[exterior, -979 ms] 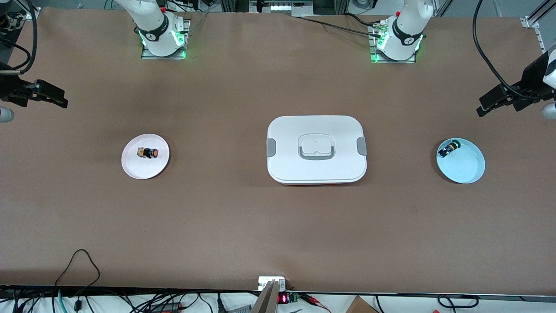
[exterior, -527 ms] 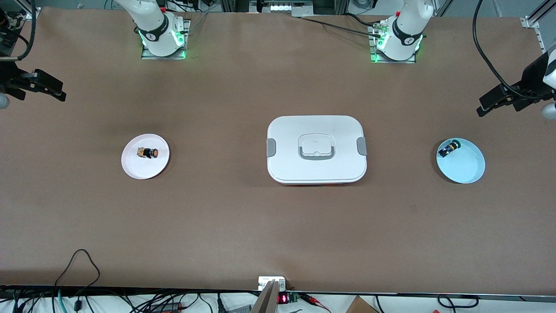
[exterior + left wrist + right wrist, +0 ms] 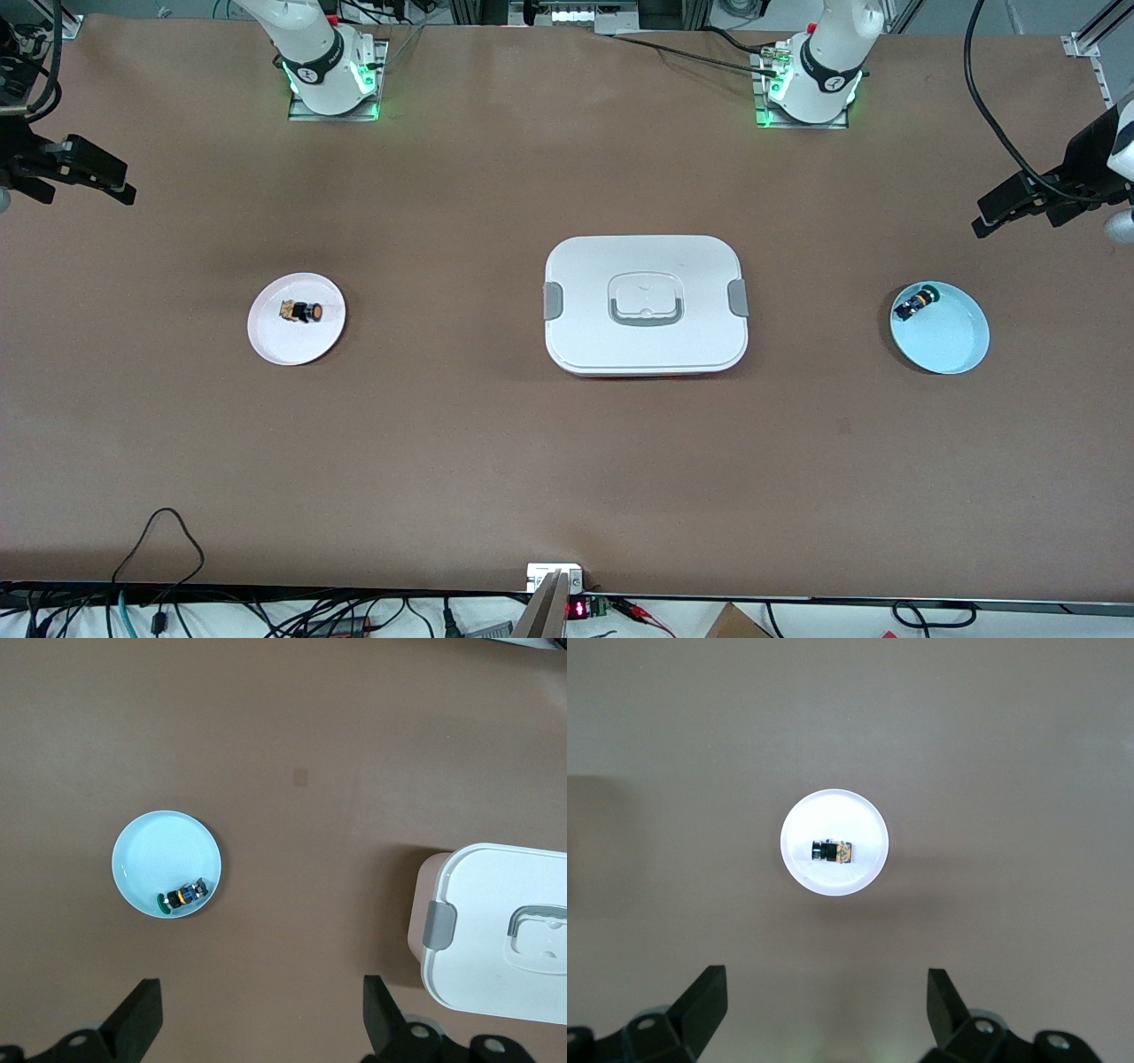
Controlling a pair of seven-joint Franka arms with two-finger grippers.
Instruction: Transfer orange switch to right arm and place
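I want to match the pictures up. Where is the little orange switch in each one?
Front view: the orange switch lies on the white plate, toward the right arm's end of the table.
Left wrist view: not in it; only the green-capped switch on the blue plate shows.
Right wrist view: orange switch at the middle of the white plate.
Shared landmark: the white plate.

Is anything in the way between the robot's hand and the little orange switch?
Nothing visible is. The orange switch lies alone on the white plate, with only bare table around it. The right gripper hangs open over the table's edge at its own end. The left gripper, open, waits near the blue plate.
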